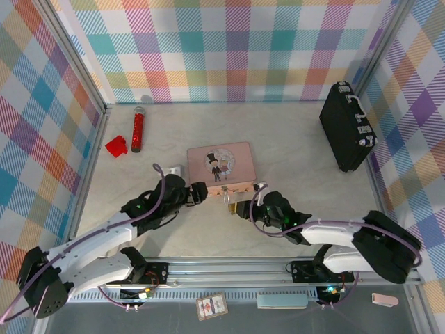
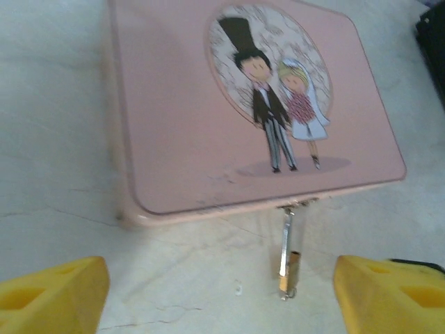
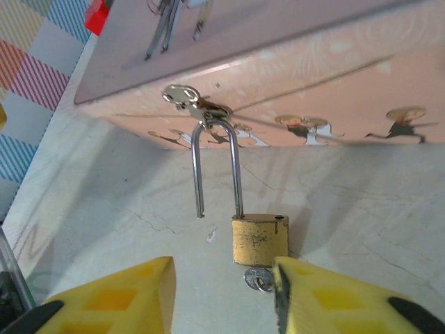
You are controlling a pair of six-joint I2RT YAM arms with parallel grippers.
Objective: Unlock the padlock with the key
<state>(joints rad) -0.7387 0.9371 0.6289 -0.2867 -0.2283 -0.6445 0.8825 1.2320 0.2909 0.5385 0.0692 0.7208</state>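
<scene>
While your right fingers (image 3: 118,299) stand parted around the key (image 3: 259,280) at six o'clock of the padlock (image 3: 259,239), its open shackle (image 3: 236,167) hangs from the tin (image 3: 313,76); left fingers (image 2: 52,292) gape wide.

Pale marble-patterned table (image 1: 299,149), evenly lit. Pastel plaid walls (image 1: 236,49) rise at its far, left and right edges. Silver posts (image 1: 76,56) stand at its far corners; a metal rail (image 1: 229,264) runs along its near edge.

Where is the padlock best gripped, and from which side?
Probably take the padlock by its brass body, across the side edges, coming from the front, opposite the tin. That body sticks out clear, while the thin shackle is hooked in the tin's latch.
</scene>
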